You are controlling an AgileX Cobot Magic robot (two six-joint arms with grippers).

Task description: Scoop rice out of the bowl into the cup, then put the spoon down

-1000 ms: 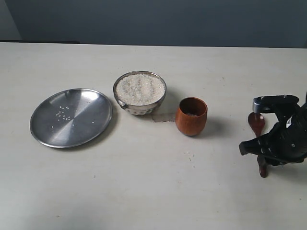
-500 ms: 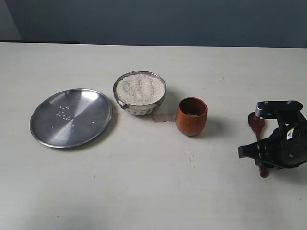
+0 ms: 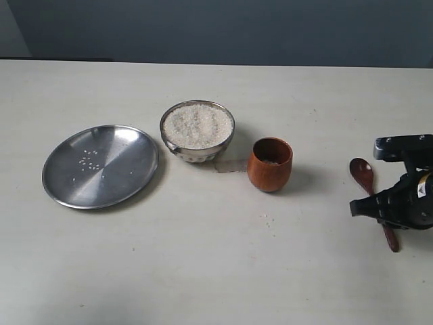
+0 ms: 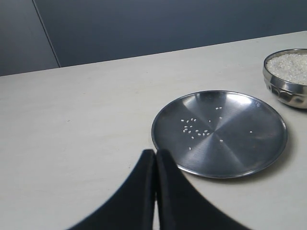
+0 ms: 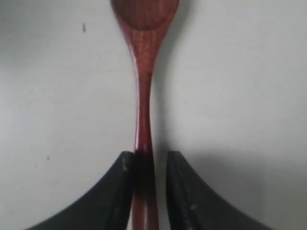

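Note:
The dark wooden spoon lies flat on the table to the right of the wooden cup. Its handle runs under my right gripper. In the right wrist view the handle lies between the fingers of the right gripper. It touches one finger and a gap shows at the other, so the jaws stand open. The steel bowl is heaped with rice. A little rice shows inside the cup. My left gripper is shut and empty, near the plate.
A wide flat steel plate with a few stray grains lies left of the bowl, and the left wrist view shows the plate too. A few loose grains lie on the table in front of the cup.
My right gripper has moved to the right. The spoon's handle end has swung right with it, and more of the spoon head now shows. Bowl, cup and plate have not moved.

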